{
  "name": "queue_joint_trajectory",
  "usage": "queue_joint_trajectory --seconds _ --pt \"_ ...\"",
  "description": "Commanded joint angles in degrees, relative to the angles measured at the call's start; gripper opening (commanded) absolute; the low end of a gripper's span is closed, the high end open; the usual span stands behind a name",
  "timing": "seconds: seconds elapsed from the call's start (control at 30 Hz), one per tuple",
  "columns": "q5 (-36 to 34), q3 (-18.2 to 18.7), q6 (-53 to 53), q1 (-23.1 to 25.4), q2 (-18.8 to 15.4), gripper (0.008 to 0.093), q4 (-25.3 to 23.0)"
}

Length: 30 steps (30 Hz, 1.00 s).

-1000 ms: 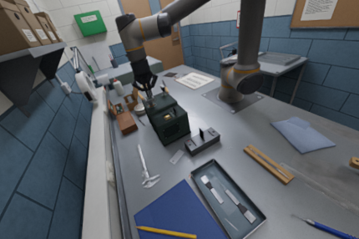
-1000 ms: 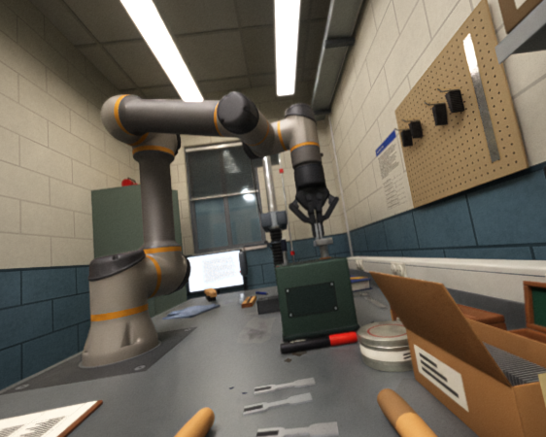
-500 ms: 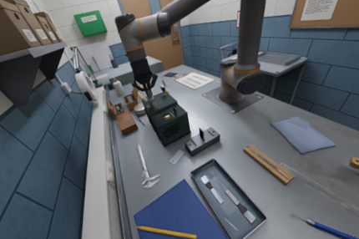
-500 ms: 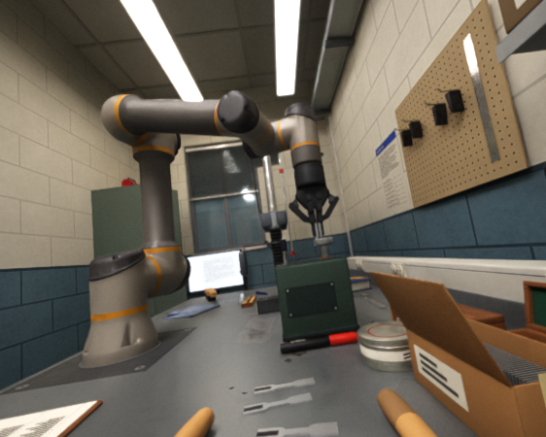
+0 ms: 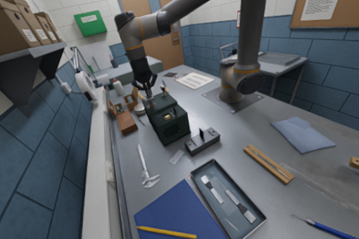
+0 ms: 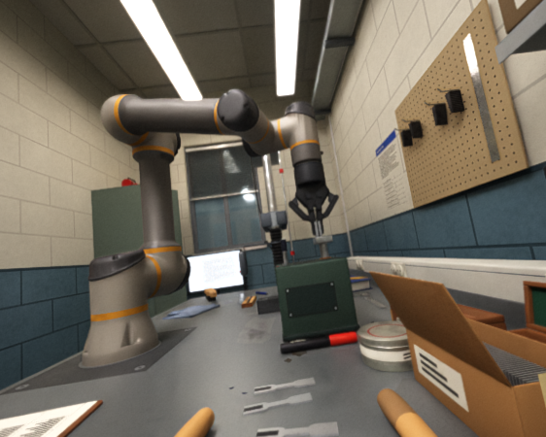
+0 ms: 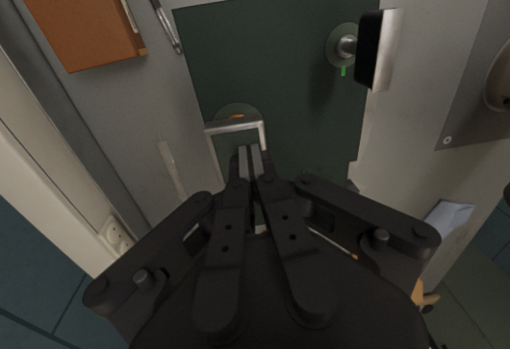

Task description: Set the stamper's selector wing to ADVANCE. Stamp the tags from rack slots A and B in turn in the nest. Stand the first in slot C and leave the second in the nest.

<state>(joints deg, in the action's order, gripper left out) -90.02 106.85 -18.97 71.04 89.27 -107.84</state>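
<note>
My gripper [image 5: 148,93] [image 6: 317,230] [image 7: 250,151] is closed and empty, its tips pointing down just above the silver plunger cap [image 6: 322,239] [image 7: 235,129] on top of the dark green stamper box [image 5: 166,118] [image 6: 316,297] [image 7: 279,81]. The selector wing [image 7: 374,49], a black and silver tab on a round knob, sits on the top's other corner by a small green mark. In front of the stamper stands the dark rack [image 5: 202,140] with one upright tag. A pale tag [image 5: 177,156] lies flat on the table beside it.
The white rail and wall [image 5: 97,170] run close along the stamper's side. A brown box [image 5: 125,122] [image 7: 79,12], a round tin [image 6: 385,344], a red-and-black marker [image 6: 320,342], a caliper [image 5: 146,170] and a tray [image 5: 228,199] lie around it.
</note>
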Motion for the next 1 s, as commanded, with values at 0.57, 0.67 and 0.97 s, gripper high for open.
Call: queue_joint_trajectory --seconds 0.57,0.67,0.97 --pt "0.0 -1.5 0.0 0.0 0.4 0.008 2.1" --pt "0.0 -1.9 0.0 0.0 0.5 0.008 2.6" --pt "0.0 -2.9 0.0 0.0 0.8 0.008 3.9"
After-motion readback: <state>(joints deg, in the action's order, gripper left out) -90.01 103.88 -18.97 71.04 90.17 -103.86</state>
